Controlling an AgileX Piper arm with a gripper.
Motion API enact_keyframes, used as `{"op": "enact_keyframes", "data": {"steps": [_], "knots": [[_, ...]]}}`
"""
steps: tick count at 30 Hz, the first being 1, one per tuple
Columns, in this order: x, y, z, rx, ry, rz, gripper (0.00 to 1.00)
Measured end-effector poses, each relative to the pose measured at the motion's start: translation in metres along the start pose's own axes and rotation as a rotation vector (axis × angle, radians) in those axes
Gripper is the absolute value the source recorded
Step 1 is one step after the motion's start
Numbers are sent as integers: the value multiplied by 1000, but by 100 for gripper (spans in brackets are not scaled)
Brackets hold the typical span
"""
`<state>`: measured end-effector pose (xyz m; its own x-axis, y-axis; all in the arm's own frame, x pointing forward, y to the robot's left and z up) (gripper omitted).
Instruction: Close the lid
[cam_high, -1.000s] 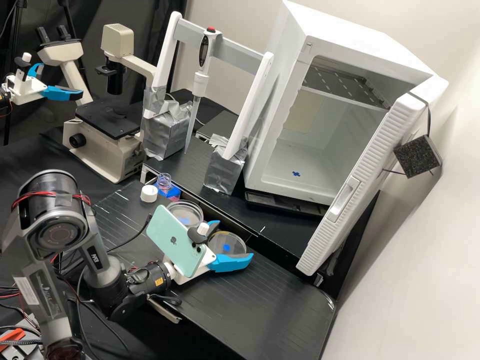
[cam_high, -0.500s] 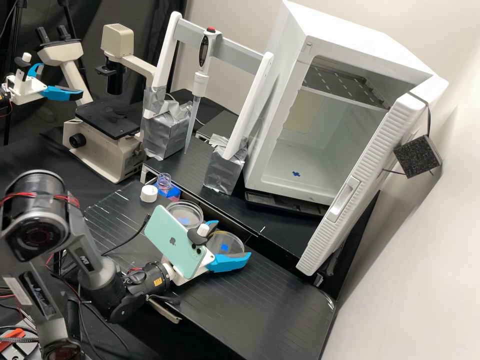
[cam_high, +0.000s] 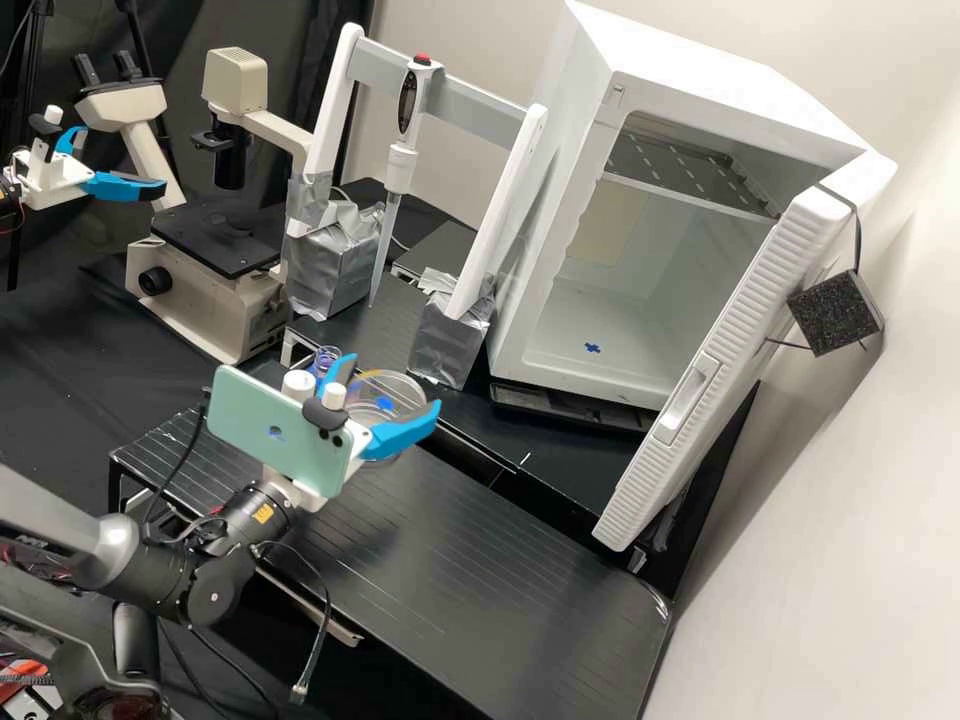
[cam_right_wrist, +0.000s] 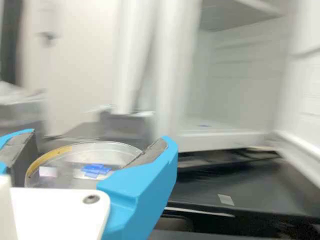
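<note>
Setting the lid (cam_high: 397, 388) down off-centre over the dish (cam_high: 385, 456) could leave it tilted, through poor alignment; excess sideways travel could topple the nearby bottle (cam_high: 327, 356). The fingers (cam_high: 405, 428) grip the lid by its sides, above the dish. The arm (cam_high: 215, 590) extends low over the tabletop (cam_high: 460, 560), its wrist apparently near level.

Lid (cam_right_wrist: 95, 170) between fingers (cam_high: 400, 432) of tool (cam_high: 394, 382)

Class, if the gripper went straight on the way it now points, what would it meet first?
Beyond the lid in its grip, the gripper would probably meet the stand's near foil-wrapped foot first, though the depth and height between them are hard to judge.
</note>
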<state>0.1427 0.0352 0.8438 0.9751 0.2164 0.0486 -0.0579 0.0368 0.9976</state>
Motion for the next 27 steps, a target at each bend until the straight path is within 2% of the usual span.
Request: {"op": "enact_keyframes", "data": {"steps": [2, 4, 6, 7, 8, 9, 12, 16, 27], "knots": [[5, -8, -4, -16, 11, -30, 0], [10, -16, -7, -12, 18, -49, 0], [15, -22, -5, 7, -16, -39, 0], [18, -26, -5, 2, -32, -36, 0], [21, -32, -4, 22, -61, -29, 0], [24, -36, -2, 26, -79, -25, 0], [29, -50, 5, 11, -149, -47, 0], [31, -53, 7, -11, -150, -25, 0], [32, -45, 18, -35, -185, 11, 0]]}}
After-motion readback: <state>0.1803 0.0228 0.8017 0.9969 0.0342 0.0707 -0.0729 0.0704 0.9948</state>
